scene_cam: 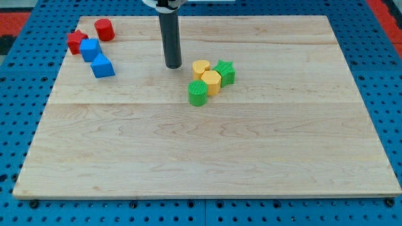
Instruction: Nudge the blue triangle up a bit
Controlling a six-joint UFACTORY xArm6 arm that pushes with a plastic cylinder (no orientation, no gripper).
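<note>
The blue triangle (102,66) lies at the view's upper left of the wooden board (207,157). A blue cube (90,49) touches it just above, with a red star-like block (76,41) to that cube's left and a red cylinder (104,29) above right. My tip (173,65) is on the board well to the right of the blue triangle, apart from it and at about the same height in the view. It stands just left of a cluster of yellow and green blocks.
The cluster at centre holds a yellow block (201,68), a yellow hexagon (211,82), a green star (225,72) and a green cylinder (198,93), all touching. A blue pegboard (25,94) surrounds the board.
</note>
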